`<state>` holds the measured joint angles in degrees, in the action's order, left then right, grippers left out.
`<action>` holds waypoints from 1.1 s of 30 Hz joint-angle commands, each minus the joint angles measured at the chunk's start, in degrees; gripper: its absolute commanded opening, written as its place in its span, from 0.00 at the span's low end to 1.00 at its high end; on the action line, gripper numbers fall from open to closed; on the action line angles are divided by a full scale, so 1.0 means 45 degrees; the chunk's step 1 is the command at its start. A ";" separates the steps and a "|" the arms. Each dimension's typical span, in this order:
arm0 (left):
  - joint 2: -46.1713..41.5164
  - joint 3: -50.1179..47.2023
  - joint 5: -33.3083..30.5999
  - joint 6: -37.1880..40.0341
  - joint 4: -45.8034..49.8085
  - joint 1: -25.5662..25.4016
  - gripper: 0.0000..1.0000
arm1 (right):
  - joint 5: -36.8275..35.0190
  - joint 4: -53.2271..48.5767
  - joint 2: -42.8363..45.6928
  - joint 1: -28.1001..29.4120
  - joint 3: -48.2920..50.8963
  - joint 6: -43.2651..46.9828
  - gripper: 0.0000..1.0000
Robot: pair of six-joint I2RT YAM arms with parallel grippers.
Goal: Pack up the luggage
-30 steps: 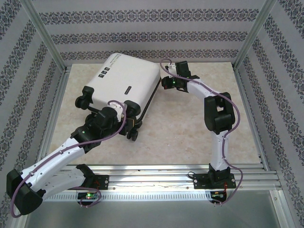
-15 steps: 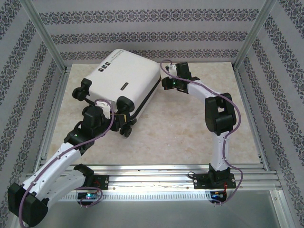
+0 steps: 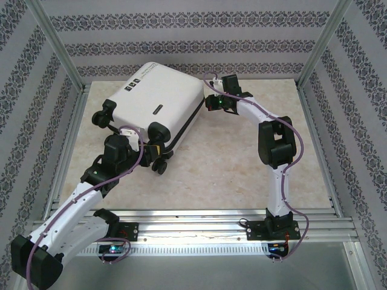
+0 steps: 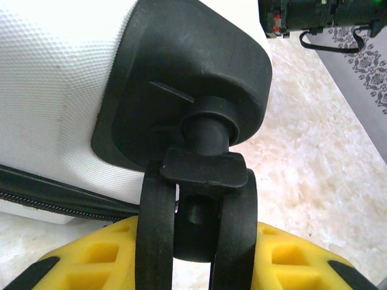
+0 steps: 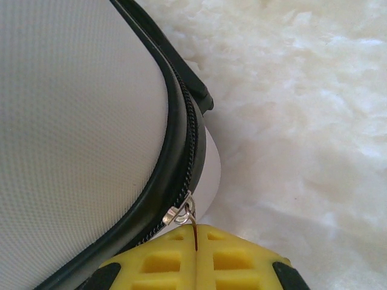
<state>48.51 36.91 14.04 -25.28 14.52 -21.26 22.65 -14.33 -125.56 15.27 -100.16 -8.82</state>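
The luggage (image 3: 156, 99), a white hard-shell suitcase, lies closed and slanted at the back of the table. My left gripper (image 3: 128, 138) sits at its near wheel end. In the left wrist view the yellow fingers (image 4: 284, 263) press both sides of a black caster wheel (image 4: 196, 217) under its black corner housing (image 4: 193, 78), so that gripper (image 4: 196, 260) is shut on the wheel. My right gripper (image 3: 210, 104) is at the suitcase's right corner. Up close its fingers (image 5: 196, 251) are shut on the thin zipper pull (image 5: 194, 228) hanging from the metal slider (image 5: 180, 211).
Other caster wheels (image 3: 101, 115) (image 3: 159, 164) stick out at the suitcase's near end. Metal frame posts (image 3: 57, 54) and patterned walls close in the table on three sides. A rail (image 3: 199, 220) runs along the near edge. Bare beige tabletop (image 3: 224, 163) lies right of the suitcase.
The left gripper has drawn the wheel end of the suitcase to the left, turning the case a little. The right gripper has kept its hold at the corner and barely moved.
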 commanded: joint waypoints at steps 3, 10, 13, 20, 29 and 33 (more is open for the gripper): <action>0.0452 -0.0523 -0.3244 -0.0943 0.2960 0.2618 0.08 | -0.0315 0.0161 0.1004 -0.0057 0.1224 -0.0140 0.00; 0.0809 -0.0086 -0.3719 -0.0942 0.2268 0.3607 0.25 | 0.0218 0.0850 0.1736 0.0245 0.2647 -0.0454 0.00; 0.1183 0.0086 -0.3544 -0.0764 0.1747 0.4353 0.29 | 0.0248 0.1082 0.1952 0.0548 0.3046 -0.0523 0.00; 0.2981 0.0720 -0.2557 -0.0916 0.0115 0.6020 0.34 | 0.0223 0.1723 0.2459 0.1072 0.3901 -0.0954 0.00; 0.1538 0.1405 -0.0171 -0.3037 0.1073 0.6082 0.51 | 0.0302 0.1800 0.2590 0.1154 0.4074 -0.0894 0.00; -0.0516 0.0628 0.0325 -0.4984 0.1125 0.5545 0.59 | 0.0326 0.1860 0.2592 0.1112 0.4113 -0.0834 0.00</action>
<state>51.24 41.54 11.81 -39.07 18.00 5.19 23.16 -4.21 -115.63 19.75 -83.07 -12.45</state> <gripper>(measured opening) 0.580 0.047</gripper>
